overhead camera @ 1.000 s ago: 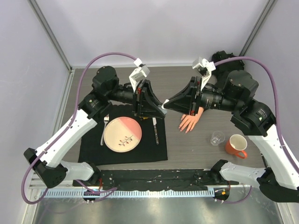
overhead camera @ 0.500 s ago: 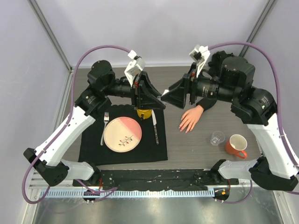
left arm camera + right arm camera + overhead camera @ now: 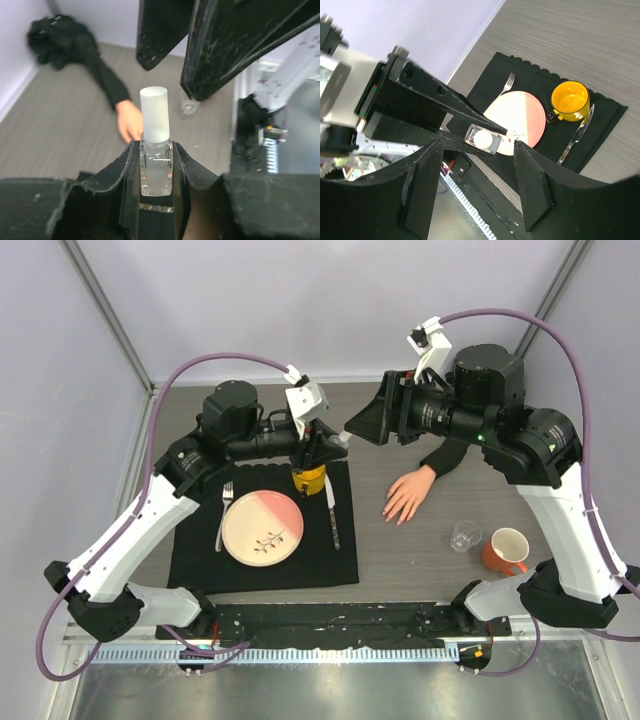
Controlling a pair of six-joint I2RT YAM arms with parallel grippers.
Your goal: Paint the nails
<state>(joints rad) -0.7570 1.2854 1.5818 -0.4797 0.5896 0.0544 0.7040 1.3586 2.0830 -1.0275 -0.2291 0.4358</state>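
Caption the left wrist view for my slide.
Left gripper clamps a clear, white-capped bottle; the mannequin hand lies blurred beyond.

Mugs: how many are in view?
2. A yellow mug on the black mat beside the plate; an orange mug at the table's right, beside the glass. Others may be hidden.
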